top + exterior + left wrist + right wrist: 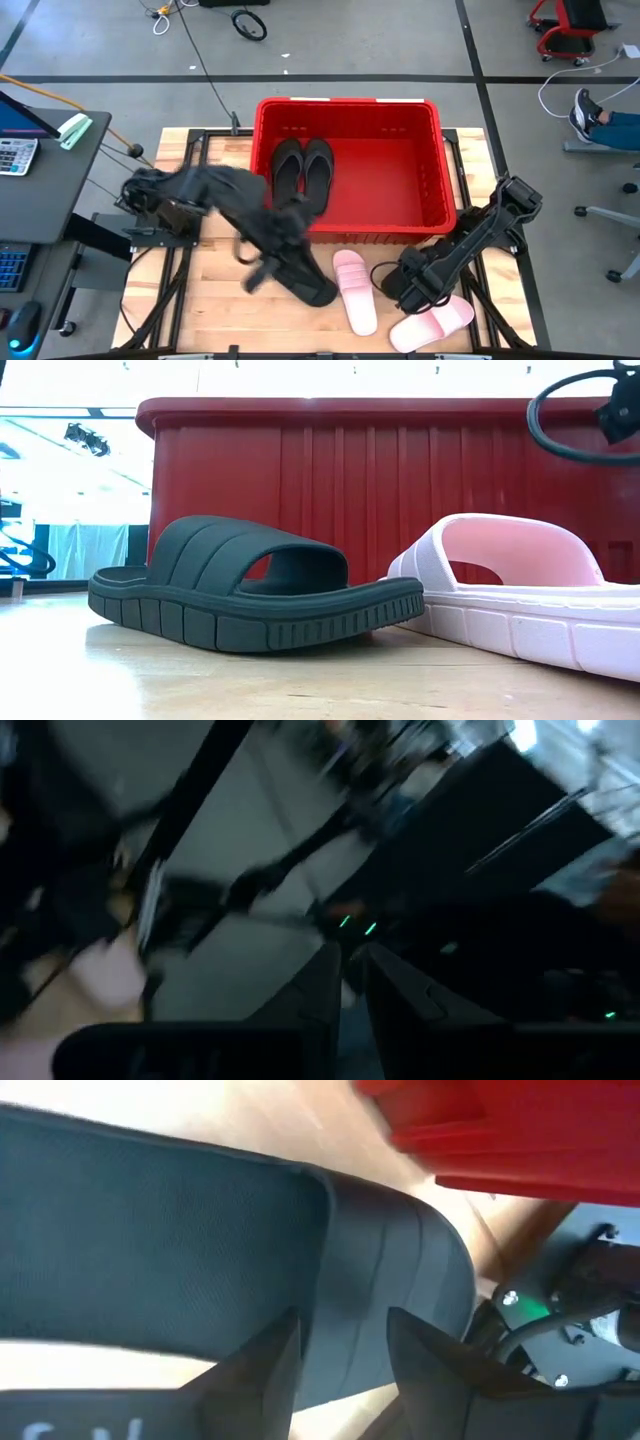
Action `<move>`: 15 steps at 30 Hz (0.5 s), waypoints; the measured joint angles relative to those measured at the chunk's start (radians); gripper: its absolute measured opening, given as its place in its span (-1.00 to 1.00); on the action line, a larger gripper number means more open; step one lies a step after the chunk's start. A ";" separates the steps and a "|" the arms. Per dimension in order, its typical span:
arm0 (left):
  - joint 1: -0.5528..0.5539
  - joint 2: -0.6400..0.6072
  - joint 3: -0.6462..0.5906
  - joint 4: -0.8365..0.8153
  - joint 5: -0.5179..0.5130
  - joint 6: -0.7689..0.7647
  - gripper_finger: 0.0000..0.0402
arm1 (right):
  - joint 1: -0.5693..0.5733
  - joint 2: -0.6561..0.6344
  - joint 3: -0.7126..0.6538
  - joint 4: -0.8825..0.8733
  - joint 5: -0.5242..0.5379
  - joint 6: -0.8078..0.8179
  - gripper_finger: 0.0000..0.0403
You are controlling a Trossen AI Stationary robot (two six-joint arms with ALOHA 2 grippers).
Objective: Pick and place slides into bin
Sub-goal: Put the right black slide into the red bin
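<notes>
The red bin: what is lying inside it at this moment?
Inside the red bin, two black flip-flops lie side by side near its left wall. The rest of the floor visible from above is bare. The left arm covers the bin's front left corner.

Two flip-flops (302, 172) in bin (437, 150); slides (355, 290) seemingly before it.
</notes>
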 joint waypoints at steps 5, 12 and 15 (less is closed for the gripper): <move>0.019 -0.080 0.001 0.117 -0.021 0.079 -0.78 | 0.000 0.000 -0.018 -0.001 -0.001 -0.002 -0.22; 0.032 -0.166 0.002 0.150 -0.097 0.194 -0.83 | 0.000 0.000 -0.021 -0.055 0.036 -0.016 -0.22; 0.032 -0.177 0.002 0.146 -0.112 0.228 -0.84 | 0.001 0.000 -0.054 -0.072 0.052 -0.017 -0.25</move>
